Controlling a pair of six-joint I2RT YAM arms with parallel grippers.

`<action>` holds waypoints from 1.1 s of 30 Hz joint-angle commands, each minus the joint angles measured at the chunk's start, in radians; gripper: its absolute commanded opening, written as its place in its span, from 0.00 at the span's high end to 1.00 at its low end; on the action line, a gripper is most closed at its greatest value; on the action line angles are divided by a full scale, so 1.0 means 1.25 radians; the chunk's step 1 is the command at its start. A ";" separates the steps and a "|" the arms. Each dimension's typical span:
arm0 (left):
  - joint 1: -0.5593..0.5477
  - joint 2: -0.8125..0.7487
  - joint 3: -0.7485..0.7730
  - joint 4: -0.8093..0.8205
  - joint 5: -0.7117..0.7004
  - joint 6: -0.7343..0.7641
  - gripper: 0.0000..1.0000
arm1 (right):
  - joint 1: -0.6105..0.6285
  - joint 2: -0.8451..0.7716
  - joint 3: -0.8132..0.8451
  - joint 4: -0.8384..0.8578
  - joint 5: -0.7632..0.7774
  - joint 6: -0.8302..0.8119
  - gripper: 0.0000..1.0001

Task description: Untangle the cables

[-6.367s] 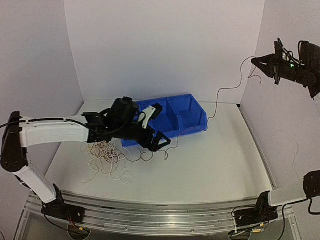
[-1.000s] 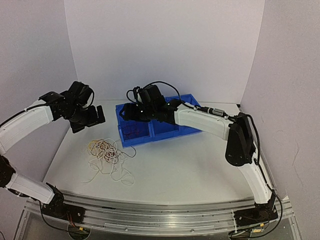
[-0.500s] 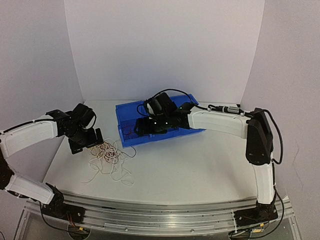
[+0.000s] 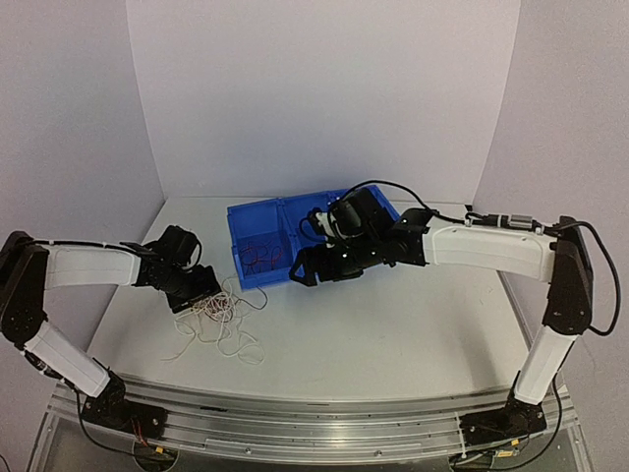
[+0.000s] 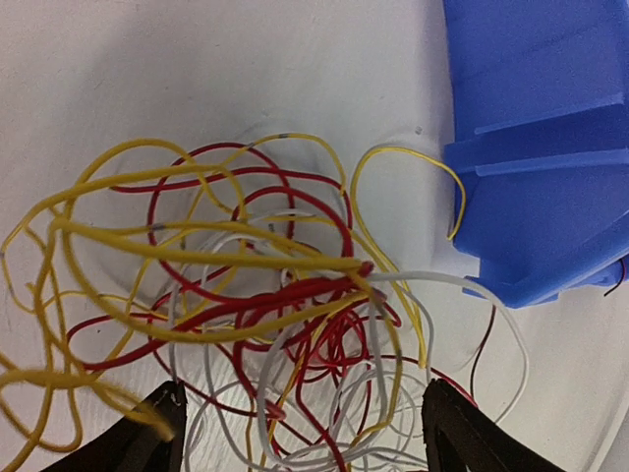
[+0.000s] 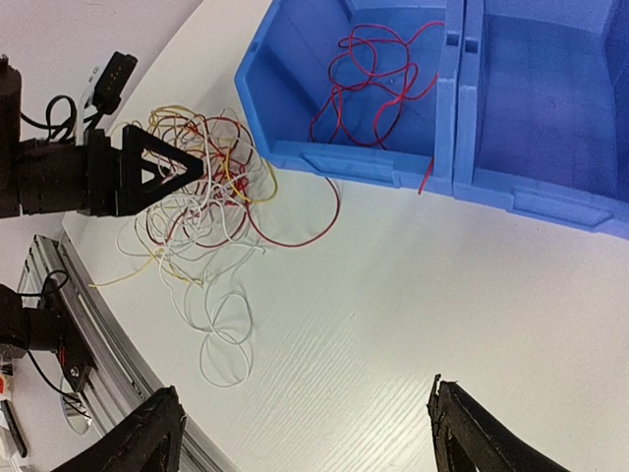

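The cables (image 4: 218,313) lie as one tangle of yellow, red and white wire on the table, left of the blue bin (image 4: 246,275). My left gripper (image 4: 200,294) is down at the tangle's left edge. In the left wrist view the cables (image 5: 265,295) fill the space between its open fingers (image 5: 147,442), and no strand is pinched. A loose red cable (image 6: 373,79) lies in the left compartment of the bin (image 6: 354,162). My right gripper (image 4: 301,273) hovers open and empty in front of the bin; below it is bare table (image 6: 393,324).
The bin (image 5: 531,118) stands just right of the tangle, and a yellow loop reaches its corner. Loose white loops (image 6: 221,334) trail from the tangle toward the front rail (image 4: 295,418). White walls close in the table on three sides.
My left gripper has come down and right, from above the table onto the tangle, and its jaws have narrowed slightly. The right gripper has drawn back from over the bin's left compartment to its front.
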 commanded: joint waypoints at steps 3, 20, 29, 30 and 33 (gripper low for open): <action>0.004 0.036 -0.044 0.161 0.048 0.009 0.52 | 0.000 -0.060 -0.052 0.015 -0.051 -0.012 0.17; -0.252 -0.141 -0.013 0.215 0.238 0.047 1.00 | 0.038 -0.041 -0.035 0.028 -0.147 -0.048 0.23; -0.351 -0.012 0.099 0.240 0.221 0.067 1.00 | 0.044 -0.097 -0.099 0.029 -0.132 -0.034 0.26; -0.356 0.000 0.112 0.240 0.221 0.068 1.00 | 0.043 -0.104 -0.108 0.029 -0.131 -0.030 0.27; -0.367 0.035 0.136 0.242 0.233 0.076 1.00 | 0.043 -0.115 -0.124 0.029 -0.113 -0.022 0.35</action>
